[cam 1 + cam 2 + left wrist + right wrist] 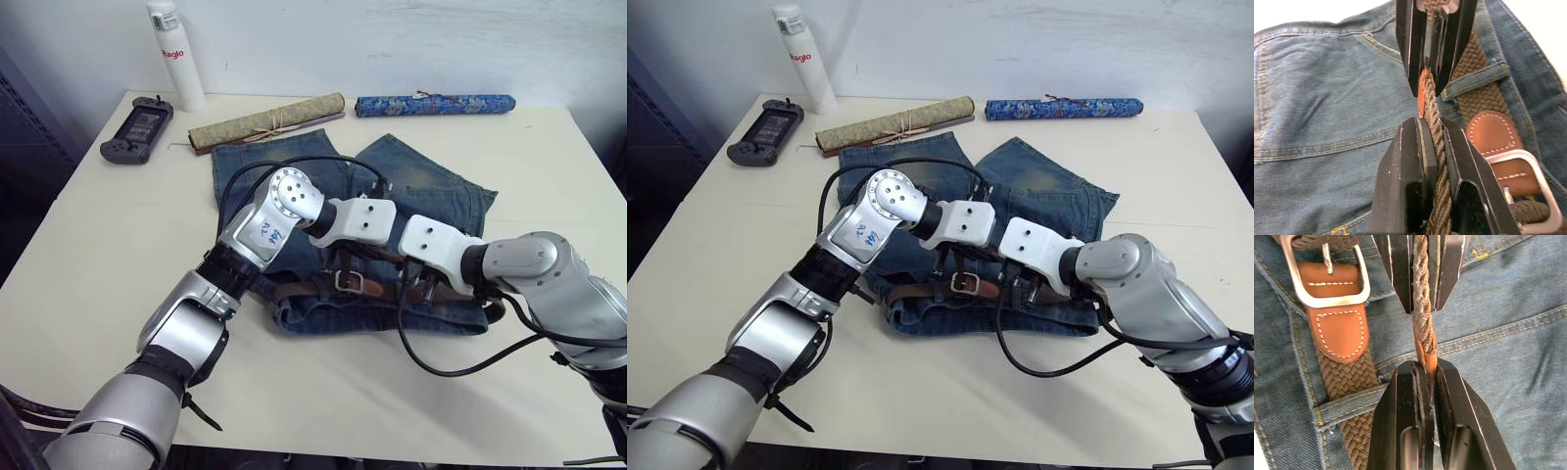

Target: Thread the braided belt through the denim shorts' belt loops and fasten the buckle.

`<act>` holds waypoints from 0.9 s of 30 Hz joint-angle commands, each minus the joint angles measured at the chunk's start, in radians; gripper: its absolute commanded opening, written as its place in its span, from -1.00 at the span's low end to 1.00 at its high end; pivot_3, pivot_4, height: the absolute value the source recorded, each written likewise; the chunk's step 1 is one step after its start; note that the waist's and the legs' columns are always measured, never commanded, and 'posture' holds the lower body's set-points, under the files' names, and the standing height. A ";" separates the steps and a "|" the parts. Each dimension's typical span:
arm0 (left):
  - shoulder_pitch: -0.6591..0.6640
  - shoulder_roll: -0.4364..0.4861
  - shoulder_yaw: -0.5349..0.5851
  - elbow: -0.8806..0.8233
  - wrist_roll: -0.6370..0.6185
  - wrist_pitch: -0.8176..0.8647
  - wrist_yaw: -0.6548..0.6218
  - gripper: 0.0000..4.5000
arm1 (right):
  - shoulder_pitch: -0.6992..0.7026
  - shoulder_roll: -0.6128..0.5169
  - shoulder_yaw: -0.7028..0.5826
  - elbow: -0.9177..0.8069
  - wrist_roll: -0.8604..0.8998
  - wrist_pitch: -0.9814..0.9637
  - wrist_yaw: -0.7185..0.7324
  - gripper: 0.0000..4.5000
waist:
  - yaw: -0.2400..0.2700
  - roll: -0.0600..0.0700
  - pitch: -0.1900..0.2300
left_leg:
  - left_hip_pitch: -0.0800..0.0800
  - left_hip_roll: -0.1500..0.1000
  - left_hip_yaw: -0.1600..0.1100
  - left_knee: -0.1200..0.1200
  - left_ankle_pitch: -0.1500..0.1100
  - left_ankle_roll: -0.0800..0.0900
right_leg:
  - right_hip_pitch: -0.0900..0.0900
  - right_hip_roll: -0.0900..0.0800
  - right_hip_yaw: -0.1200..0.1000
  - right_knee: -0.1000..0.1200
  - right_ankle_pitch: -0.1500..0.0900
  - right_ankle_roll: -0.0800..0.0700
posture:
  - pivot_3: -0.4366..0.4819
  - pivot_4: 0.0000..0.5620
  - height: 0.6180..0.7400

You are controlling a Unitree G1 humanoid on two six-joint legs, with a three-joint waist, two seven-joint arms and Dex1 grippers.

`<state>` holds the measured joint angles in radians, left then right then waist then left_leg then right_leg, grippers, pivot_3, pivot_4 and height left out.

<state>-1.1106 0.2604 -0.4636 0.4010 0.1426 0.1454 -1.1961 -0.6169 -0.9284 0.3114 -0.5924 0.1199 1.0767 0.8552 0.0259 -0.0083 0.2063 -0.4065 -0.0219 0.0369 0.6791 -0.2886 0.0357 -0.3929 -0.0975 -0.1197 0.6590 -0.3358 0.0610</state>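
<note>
The denim shorts (431, 191) lie flat mid-table, waistband toward me. The braided belt (294, 290) runs along the waistband, under a belt loop (1474, 83), to the silver buckle (349, 282) with its tan leather tab. Both grippers meet just above the shorts beside the buckle (1327, 299). My left gripper (1432, 128) is shut on the belt's braided free end. Fingertip to fingertip with it, my right gripper (1430, 369) is shut on the belt's orange leather tip. The short stretch of strap between them is lifted off the denim.
Along the table's far edge lie a tan rolled mat (266, 121) and a blue patterned roll (435, 104). A white bottle (174, 54) and a black handheld console (137, 127) sit at the far left. A black cable (460, 367) loops over the table near the shorts.
</note>
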 commanded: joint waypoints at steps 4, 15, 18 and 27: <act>-0.006 -0.014 0.029 -0.056 -0.053 0.043 -0.032 -0.59 | -0.012 -0.006 0.007 -0.038 0.002 -0.012 -0.006 -1.00 | 0.000 0.000 0.000 | 0.000 0.000 0.000 0.000 0.000 0.000 | 0.000 0.000 0.000 0.000 0.000 0.000 | -0.05 -0.47 0.11; -0.019 -0.002 -0.020 -0.085 -0.014 0.037 -0.054 0.17 | -0.005 -0.012 0.019 -0.037 0.002 -0.012 -0.005 -1.00 | 0.000 0.000 0.000 | 0.000 0.000 0.000 0.001 0.000 0.000 | 0.000 0.000 0.000 0.000 0.000 0.000 | -0.05 -0.47 0.11; -0.038 0.003 -0.048 -0.081 0.016 0.031 -0.065 0.17 | -0.001 -0.018 0.030 -0.036 0.000 -0.013 -0.003 -1.00 | 0.000 0.000 0.000 | 0.000 0.000 0.000 0.001 0.000 0.000 | 0.000 0.000 0.000 0.001 0.000 0.000 | -0.05 -0.47 0.11; -0.115 -0.051 -0.119 -0.055 0.073 0.087 -0.095 0.17 | 0.003 -0.015 0.049 -0.024 -0.007 -0.020 -0.010 -1.00 | 0.002 0.000 0.000 | 0.000 0.000 0.000 0.001 0.000 0.001 | 0.000 0.000 0.000 0.001 0.000 0.000 | -0.05 -0.47 0.11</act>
<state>-1.1891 0.2352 -0.5691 0.3589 0.1991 0.2202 -1.2929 -0.6109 -0.9380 0.3613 -0.5914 0.1181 1.0689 0.8490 0.0277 -0.0082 0.2063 -0.4071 -0.0221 0.0369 0.6807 -0.2890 0.0364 -0.3928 -0.0977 -0.1196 0.6596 -0.3358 0.0610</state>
